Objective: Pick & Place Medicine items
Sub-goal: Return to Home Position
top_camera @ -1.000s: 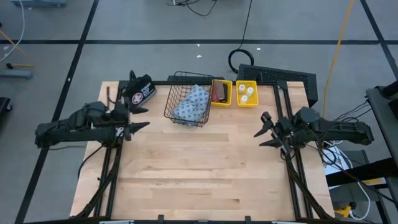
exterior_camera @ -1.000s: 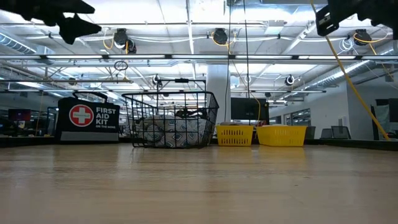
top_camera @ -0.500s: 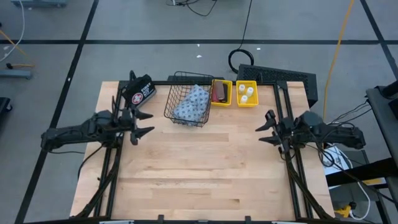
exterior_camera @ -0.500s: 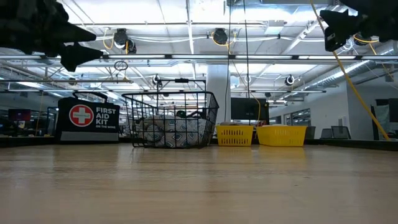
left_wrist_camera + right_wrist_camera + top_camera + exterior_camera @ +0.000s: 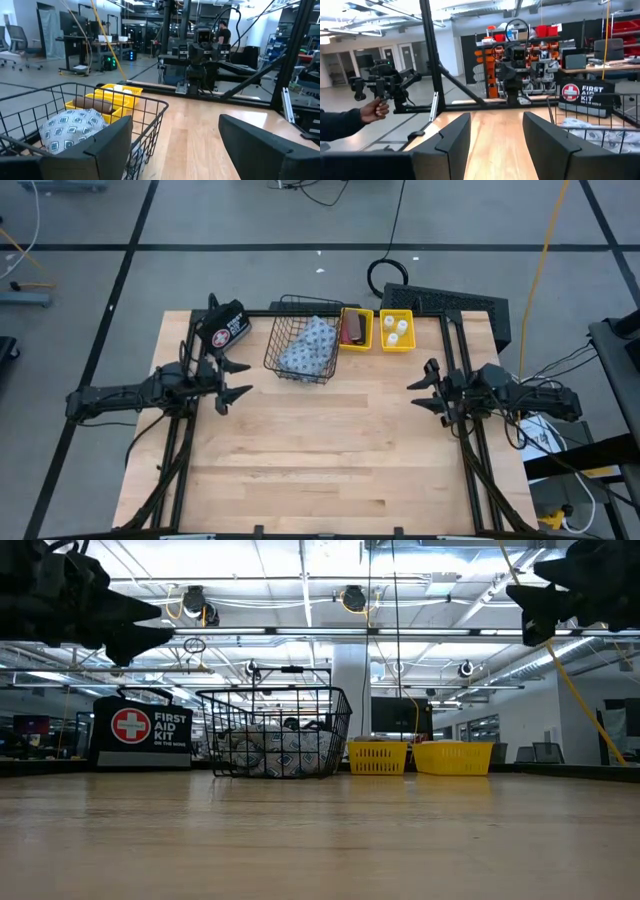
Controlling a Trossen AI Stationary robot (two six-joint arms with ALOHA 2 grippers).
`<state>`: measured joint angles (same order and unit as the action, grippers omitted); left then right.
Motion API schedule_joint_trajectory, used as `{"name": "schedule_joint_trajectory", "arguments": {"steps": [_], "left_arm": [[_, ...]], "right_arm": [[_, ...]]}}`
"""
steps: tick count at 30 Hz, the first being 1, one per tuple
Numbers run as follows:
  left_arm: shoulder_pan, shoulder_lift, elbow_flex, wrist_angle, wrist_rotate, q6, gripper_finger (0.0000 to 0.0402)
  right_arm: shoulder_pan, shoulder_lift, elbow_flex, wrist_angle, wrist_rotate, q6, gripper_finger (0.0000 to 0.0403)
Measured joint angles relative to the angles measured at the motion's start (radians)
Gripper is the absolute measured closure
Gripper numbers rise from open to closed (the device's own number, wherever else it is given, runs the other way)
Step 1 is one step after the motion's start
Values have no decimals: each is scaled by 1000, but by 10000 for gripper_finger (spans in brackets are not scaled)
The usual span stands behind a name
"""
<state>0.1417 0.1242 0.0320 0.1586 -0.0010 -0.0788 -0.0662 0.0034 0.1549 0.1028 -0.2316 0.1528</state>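
Above either side of the table (image 5: 330, 450), left pincer (image 5: 237, 378) and right pincer (image 5: 418, 385), the left wide open, the right partly open, both empty.

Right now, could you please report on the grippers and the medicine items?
Left gripper open, empty, raised at left. Right gripper partly open, empty, raised at right. Pouch in wire basket, white bottles in yellow basket. Nothing in the way.

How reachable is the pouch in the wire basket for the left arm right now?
Probably yes: the pouch lies uncovered in the open-topped wire basket, and the left arm hangs close beside it, jaws open and empty. The wire walls mean coming in from above.
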Motion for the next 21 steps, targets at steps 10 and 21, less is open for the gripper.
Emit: {"name": "schedule_joint_trajectory", "arguments": {"steps": [10, 21], "left_arm": [[0, 0, -15, 2, 0, 14, 98], [-10, 0, -15, -14, 1, 46, 102]], "right_arm": [[0, -1, -118, 168, -4, 10, 234], [0, 1, -138, 139, -4, 63, 234]]}}
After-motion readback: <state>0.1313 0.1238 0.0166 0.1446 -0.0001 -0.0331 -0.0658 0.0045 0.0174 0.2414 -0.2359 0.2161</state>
